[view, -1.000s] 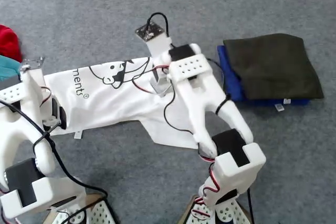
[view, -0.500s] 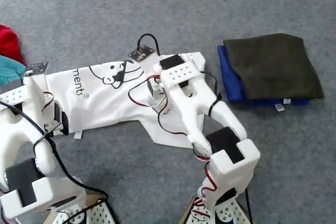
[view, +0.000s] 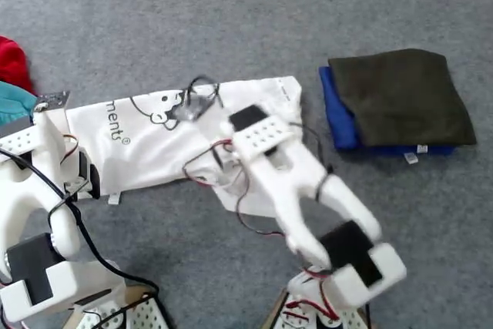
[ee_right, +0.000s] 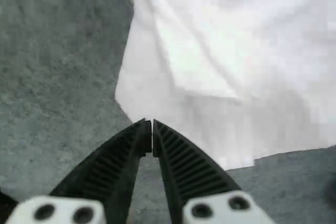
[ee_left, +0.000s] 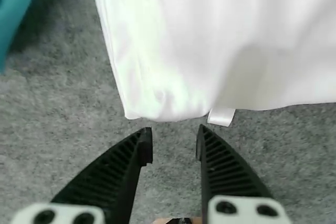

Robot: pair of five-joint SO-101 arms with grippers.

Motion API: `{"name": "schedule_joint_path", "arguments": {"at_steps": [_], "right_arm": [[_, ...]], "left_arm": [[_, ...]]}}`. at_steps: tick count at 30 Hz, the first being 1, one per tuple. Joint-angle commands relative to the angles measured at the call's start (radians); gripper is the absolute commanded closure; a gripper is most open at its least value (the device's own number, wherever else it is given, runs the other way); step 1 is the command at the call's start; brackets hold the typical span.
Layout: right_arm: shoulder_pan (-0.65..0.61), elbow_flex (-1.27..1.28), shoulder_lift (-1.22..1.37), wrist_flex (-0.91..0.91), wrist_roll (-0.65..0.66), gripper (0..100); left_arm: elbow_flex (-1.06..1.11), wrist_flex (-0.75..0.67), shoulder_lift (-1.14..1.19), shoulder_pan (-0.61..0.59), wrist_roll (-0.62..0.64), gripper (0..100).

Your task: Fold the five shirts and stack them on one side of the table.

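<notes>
While two white arms stand at the near edge of the grey surface [view: 115, 21], a white shirt [view: 154, 152] with a black drawing lies flat across its left and middle part, one flap reaching toward the near side.

The left pincer [ee_left: 174, 141] is spread, its black jaws apart with nothing between them. It sits low over the surface just beside the shirt's near left corner, where a small white label [ee_left: 220, 116] sticks out from the hem.

The right pincer [ee_right: 152, 125] has its jaws pressed together. Their tips sit at the near edge of the white cloth, and I cannot tell whether any fabric is caught between them.

On the right side, well apart from the white shirt, a folded dark olive shirt [view: 400, 98] rests on top of a folded blue shirt [view: 337, 117].

At the far left edge lie a red garment [view: 11, 63] and a teal garment [view: 11, 102], touching each other.
</notes>
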Motion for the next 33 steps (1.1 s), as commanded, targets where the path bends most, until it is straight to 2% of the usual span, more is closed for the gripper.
{"name": "schedule_joint_path", "arguments": {"at_steps": [1,4,8,11,15,23,30,33], "right_arm": [[0.051,-0.047,-0.051,-0.176,0.015,98.4],[0.052,-0.047,0.028,-0.344,0.006,98.4],[0.052,-0.053,0.189,-0.434,0.006,98.4],[0.058,-0.059,0.28,-0.371,0.015,98.5],[0.04,-0.096,0.26,-0.219,0.015,98.5],[0.017,0.051,0.059,-0.219,0.017,98.5],[0.014,0.229,-0.018,-0.267,0.018,98.5],[-0.005,0.266,-0.058,-0.219,0.018,98.5]], "left_arm": [[-0.004,-0.02,-0.02,0.008,-0.008,84],[-0.004,-0.018,-0.026,0.01,-0.006,84],[-0.004,-0.017,-0.021,0.007,-0.006,84],[-0.004,-0.015,-0.02,0.002,-0.006,84],[-0.004,-0.014,-0.02,0.002,-0.008,84],[-0.004,-0.02,-0.02,0.007,-0.008,84],[-0.004,-0.02,-0.02,0.007,-0.008,84],[-0.004,-0.02,-0.02,0.005,-0.008,84]]}}
